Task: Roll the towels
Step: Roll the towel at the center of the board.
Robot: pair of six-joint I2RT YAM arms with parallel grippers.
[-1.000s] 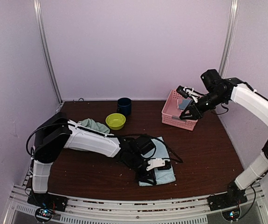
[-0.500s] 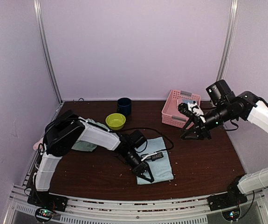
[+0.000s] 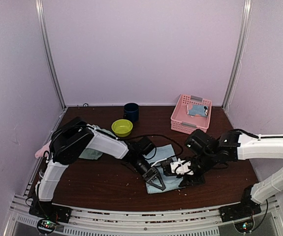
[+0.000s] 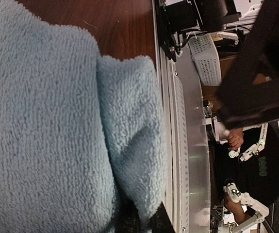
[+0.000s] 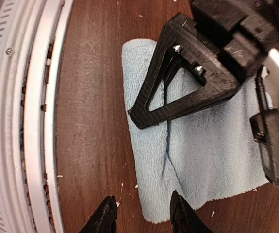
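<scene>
A pale blue towel [image 3: 170,156] lies flat on the table in front of both arms. My left gripper [image 3: 156,185] is shut on a pinched fold at the towel's near edge [image 4: 129,145], and its black fingers [image 5: 178,82] cross the cloth [image 5: 212,145]. My right gripper [image 5: 141,209] hangs open just above the towel's near right corner, one tip over wood and one over cloth. From above, the right gripper [image 3: 185,179] sits close beside the left one. A mint green towel [image 3: 93,151] and a pink towel [image 3: 41,149] lie at the left. Another blue towel [image 3: 197,110] lies in the basket.
A pink lattice basket [image 3: 184,121] stands at the back right. A lime-green bowl [image 3: 122,128] and a dark blue mug [image 3: 131,112] are at the back centre. The metal rail [image 5: 37,121] runs along the table's near edge, close to both grippers.
My right arm has swung from the basket down to the pale blue towel's near right corner, with its jaws wider apart. The left gripper stays pinched on the towel's near edge.
</scene>
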